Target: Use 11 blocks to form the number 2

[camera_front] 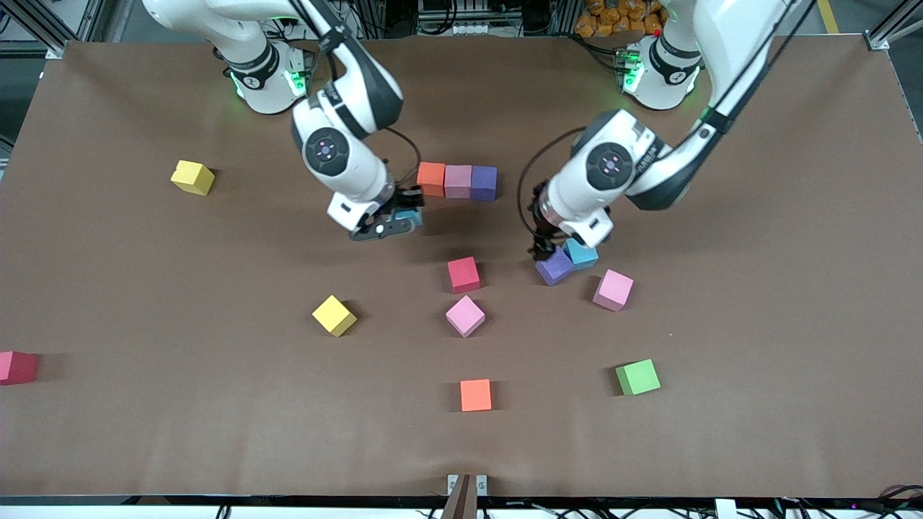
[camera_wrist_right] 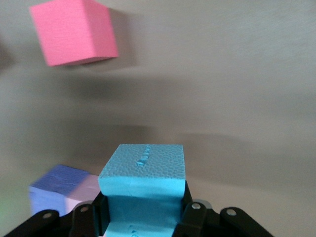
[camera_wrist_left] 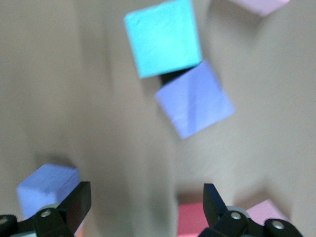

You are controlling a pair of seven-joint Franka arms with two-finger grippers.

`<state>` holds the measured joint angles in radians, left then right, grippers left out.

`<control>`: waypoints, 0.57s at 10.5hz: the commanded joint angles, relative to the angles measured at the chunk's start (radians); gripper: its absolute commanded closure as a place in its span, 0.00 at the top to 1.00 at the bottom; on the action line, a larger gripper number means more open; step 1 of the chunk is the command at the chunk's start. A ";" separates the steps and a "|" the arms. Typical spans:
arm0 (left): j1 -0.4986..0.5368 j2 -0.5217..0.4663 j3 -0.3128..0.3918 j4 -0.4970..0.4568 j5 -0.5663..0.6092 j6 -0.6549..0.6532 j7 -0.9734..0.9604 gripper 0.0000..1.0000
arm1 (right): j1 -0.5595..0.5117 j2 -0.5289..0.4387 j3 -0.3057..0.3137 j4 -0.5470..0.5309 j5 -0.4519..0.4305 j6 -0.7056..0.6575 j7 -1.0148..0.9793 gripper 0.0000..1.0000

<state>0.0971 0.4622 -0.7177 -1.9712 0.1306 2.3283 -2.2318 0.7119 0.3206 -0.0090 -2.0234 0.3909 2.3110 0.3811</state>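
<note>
- right gripper (camera_front: 395,218) clamps a light blue cube (camera_wrist_right: 142,190), up over bare table just off the orange end of the started row (camera_front: 457,180) (orange, pink, purple, touching).
- left gripper (camera_front: 546,249) gapes wide and empty above the loose purple cube (camera_front: 554,265), which touches another light blue cube (camera_front: 581,254).
- Likely next: carried cube goes below the row's purple end.
</note>
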 commanded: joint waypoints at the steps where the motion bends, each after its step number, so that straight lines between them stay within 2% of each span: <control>1: -0.002 0.065 0.041 0.057 0.088 -0.023 0.011 1.00 | 0.078 0.133 -0.011 0.151 0.039 0.030 0.132 0.00; 3: -0.004 0.110 0.086 0.124 0.138 -0.023 0.027 1.00 | 0.121 0.217 -0.012 0.239 0.039 0.088 0.225 0.00; 5: -0.004 0.122 0.127 0.164 0.147 -0.023 0.101 1.00 | 0.213 0.300 -0.083 0.355 0.030 0.082 0.355 0.00; 6: -0.002 0.128 0.132 0.169 0.147 -0.023 0.136 1.00 | 0.224 0.313 -0.085 0.368 0.023 0.085 0.383 0.00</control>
<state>0.1009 0.5715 -0.5983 -1.8400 0.2535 2.3284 -2.1370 0.8967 0.5779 -0.0614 -1.7386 0.4111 2.4099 0.6997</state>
